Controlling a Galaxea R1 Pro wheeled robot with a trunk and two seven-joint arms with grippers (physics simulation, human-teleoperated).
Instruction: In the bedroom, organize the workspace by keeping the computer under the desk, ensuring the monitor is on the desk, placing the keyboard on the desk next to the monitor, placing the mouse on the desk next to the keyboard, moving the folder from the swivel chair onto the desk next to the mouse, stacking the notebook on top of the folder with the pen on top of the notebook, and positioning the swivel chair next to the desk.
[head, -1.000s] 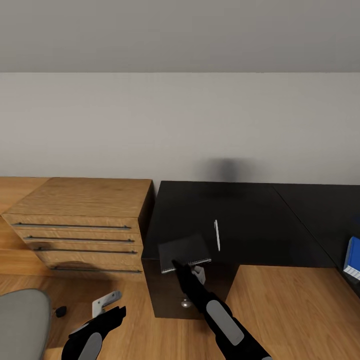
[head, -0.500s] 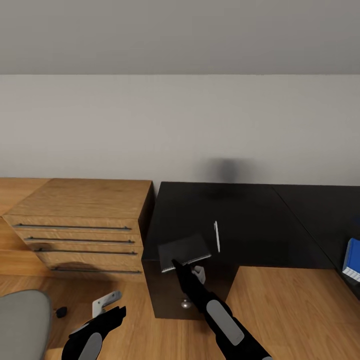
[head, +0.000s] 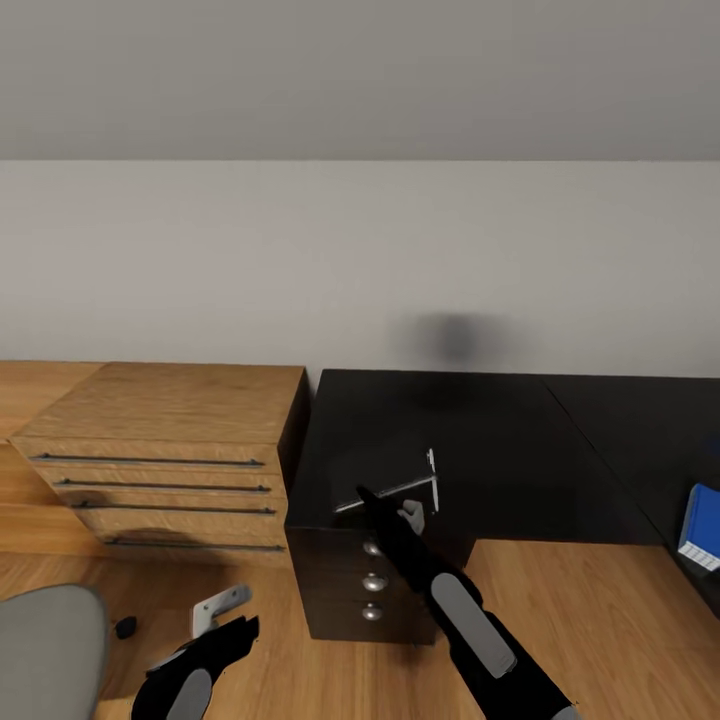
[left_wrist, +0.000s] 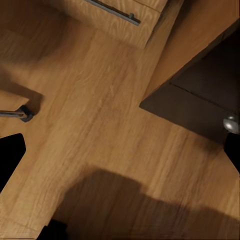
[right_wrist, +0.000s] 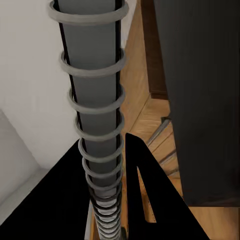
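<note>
the notebook (head: 385, 491) is clamped by the right gripper (head: 385, 505) at lower centre, over the desk (head: 480, 440). the left gripper (head: 225, 625), lower left, is seen with jaws apart.

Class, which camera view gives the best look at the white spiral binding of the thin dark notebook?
The right wrist view: the notebook's spiral rings run close along the frame, gripped by the right hand. The head view shows it small, nearly edge-on, above the black desk.

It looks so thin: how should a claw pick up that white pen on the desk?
Grip the pen at its middle from straight above, closing across its narrow width. It lies flat on the desk, so only its long sides offer a hold.
</note>
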